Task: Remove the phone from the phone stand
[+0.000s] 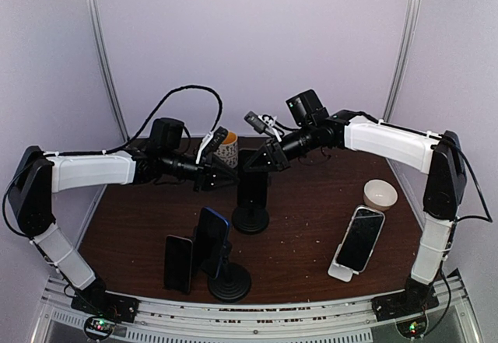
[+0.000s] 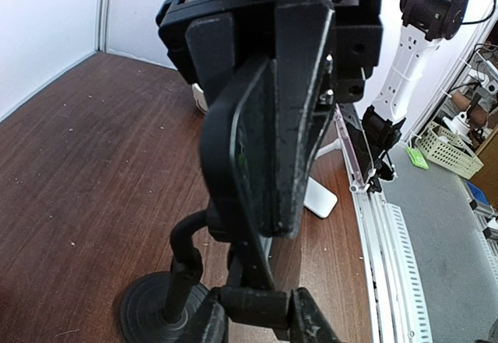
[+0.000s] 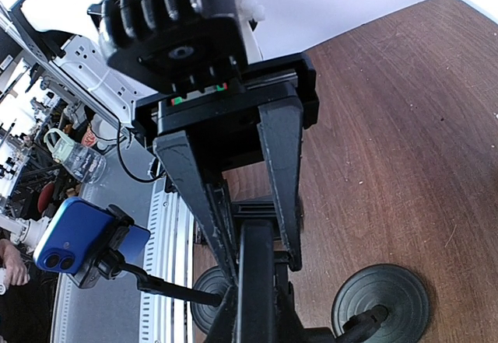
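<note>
Top external view: the phone (image 1: 254,186) is seated upright in the middle stand (image 1: 250,220). Its upper edge is pinched by the right gripper (image 1: 263,162), clenched above the stand. The left gripper (image 1: 230,176) is placed at the stand's left side; a firm clamp cannot be confirmed. Extraction seems about to begin: a straight upward pull is needed while the stand is held down.
</note>
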Tool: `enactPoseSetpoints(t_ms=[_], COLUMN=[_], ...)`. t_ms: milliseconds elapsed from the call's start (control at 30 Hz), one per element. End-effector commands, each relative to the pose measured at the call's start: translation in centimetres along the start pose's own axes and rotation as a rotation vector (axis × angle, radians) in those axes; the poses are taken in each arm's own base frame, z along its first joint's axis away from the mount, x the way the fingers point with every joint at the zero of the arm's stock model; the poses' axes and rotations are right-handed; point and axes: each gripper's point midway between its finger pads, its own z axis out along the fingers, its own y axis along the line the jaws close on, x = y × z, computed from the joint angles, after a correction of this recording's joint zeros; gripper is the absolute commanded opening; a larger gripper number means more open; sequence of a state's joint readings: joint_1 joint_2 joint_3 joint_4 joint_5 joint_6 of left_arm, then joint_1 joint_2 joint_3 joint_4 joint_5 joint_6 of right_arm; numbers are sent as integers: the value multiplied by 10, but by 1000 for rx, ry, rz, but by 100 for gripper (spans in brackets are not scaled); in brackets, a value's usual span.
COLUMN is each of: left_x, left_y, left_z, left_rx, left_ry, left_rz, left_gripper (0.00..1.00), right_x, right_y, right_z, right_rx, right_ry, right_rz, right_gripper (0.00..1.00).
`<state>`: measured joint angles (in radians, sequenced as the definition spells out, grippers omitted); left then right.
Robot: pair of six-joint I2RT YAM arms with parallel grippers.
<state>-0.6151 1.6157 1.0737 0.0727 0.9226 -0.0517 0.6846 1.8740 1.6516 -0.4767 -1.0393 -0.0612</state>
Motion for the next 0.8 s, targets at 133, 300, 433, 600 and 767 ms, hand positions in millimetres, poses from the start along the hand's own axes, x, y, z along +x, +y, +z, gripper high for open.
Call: enactPoseSetpoints(t_ms=[133, 300, 433, 600, 767], left_x=[-28, -25, -23, -27, -27], left_y=[-14, -15, -15, -14, -13], left_z=[-5, -8, -11, -19, -26], left_rx=[33, 26, 27, 15, -1], left_ry=[-59, -47, -48, -65, -73], left_rz=[91, 108, 105, 107, 114], left_gripper=[16, 7, 0, 0, 0], right_x=[-20, -9, 2, 13, 18], right_y=[24, 21, 15, 8, 3], right_z=[-11, -11, -10, -15, -19], right_rx=[-34, -25, -1, 29, 43], right_ry=[-49, -9, 45, 93, 100], right_rz=[-92, -75, -63, -47, -31], right_gripper=[0, 0, 0, 0, 0])
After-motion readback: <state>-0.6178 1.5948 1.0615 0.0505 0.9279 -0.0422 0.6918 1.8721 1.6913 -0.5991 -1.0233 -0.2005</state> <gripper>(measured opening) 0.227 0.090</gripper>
